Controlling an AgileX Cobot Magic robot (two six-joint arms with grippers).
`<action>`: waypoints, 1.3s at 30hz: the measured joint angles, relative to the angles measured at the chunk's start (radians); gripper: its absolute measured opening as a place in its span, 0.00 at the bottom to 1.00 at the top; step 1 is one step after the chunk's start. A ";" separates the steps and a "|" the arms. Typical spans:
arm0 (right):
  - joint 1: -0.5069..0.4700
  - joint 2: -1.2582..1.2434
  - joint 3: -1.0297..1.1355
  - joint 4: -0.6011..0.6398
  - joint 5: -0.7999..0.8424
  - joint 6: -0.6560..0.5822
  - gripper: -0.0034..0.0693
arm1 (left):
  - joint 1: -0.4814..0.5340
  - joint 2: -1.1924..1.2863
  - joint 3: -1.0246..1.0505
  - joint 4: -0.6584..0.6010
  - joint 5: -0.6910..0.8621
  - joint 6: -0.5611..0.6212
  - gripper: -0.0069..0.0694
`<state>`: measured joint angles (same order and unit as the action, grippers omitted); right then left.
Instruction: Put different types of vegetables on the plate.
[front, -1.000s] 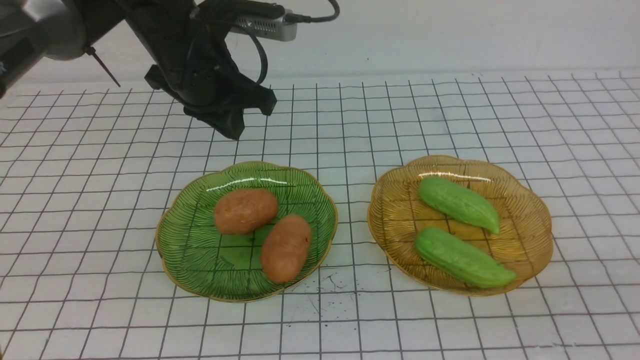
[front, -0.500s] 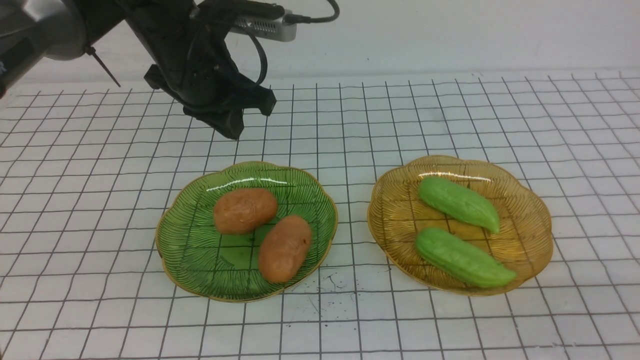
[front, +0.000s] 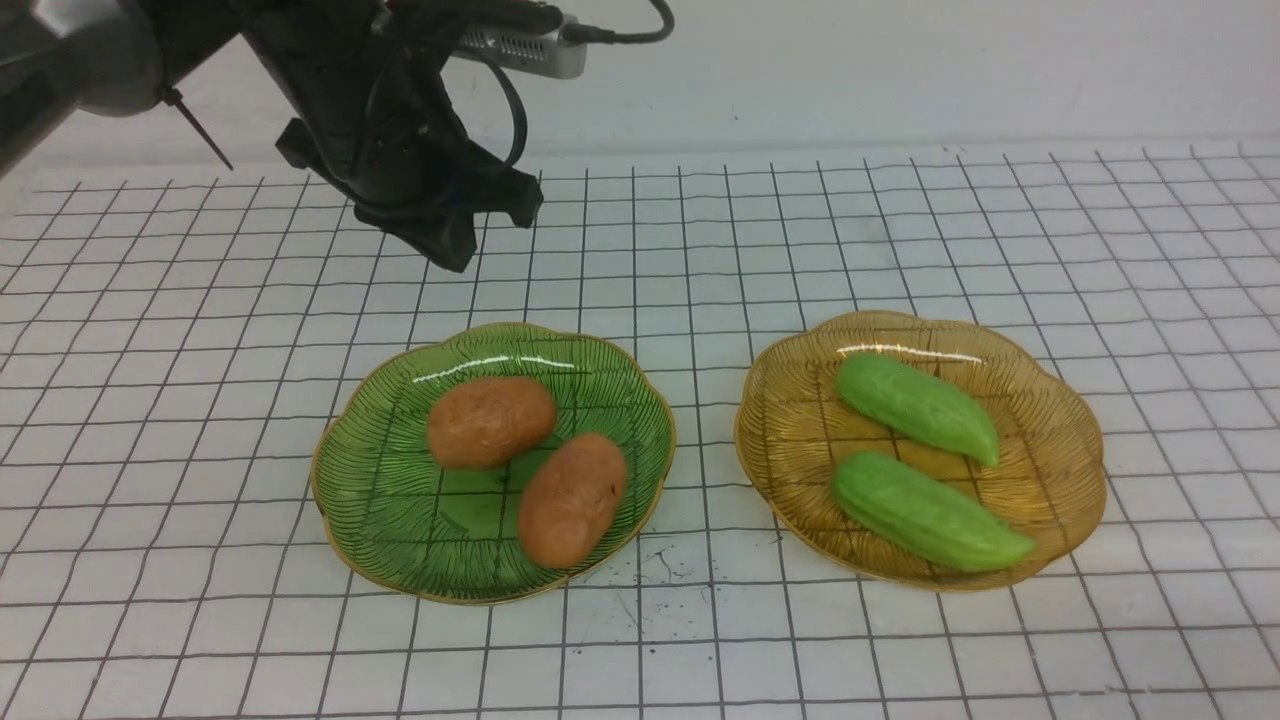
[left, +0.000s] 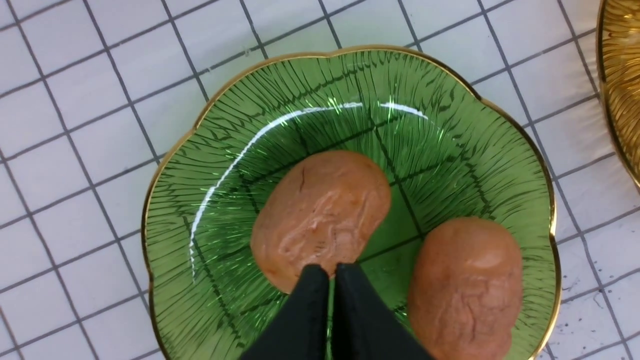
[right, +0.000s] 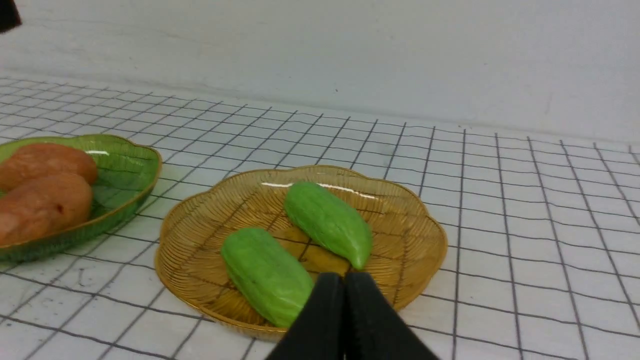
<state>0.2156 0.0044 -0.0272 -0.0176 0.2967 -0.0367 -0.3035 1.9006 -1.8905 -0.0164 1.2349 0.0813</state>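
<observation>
Front view: both potatoes (front: 491, 421) lie apart on the green plate (front: 370, 520), both cucumbers (front: 917, 406) on the amber plate (front: 1060, 500). Left gripper (left: 330, 272) hovers narrow, empty; right gripper (right: 344, 280) likewise pinched together. Descending narrow could shove a potato aside.

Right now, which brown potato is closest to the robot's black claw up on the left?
The farther potato, nearer the middle of the green plate. The left claw hangs behind it; the other potato lies nearer the front rim.

Two potatoes (front: 491, 421), two cucumbers (front: 917, 407), two plates (front: 380, 520)
</observation>
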 joint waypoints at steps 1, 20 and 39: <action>-0.021 -0.012 0.026 -0.004 0.006 0.000 0.03 | 0.000 -0.002 0.000 0.000 0.001 0.000 0.08; -0.109 -0.012 0.050 -0.004 0.085 0.000 0.03 | 0.000 -0.229 0.096 0.000 0.014 -0.008 0.08; -0.256 -0.012 0.050 -0.008 0.085 0.000 0.03 | 0.000 -0.873 0.586 -0.052 0.019 -0.009 0.08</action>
<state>-0.0408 -0.0081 0.0226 -0.0256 0.3821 -0.0367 -0.3035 1.0276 -1.3047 -0.0679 1.2542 0.0726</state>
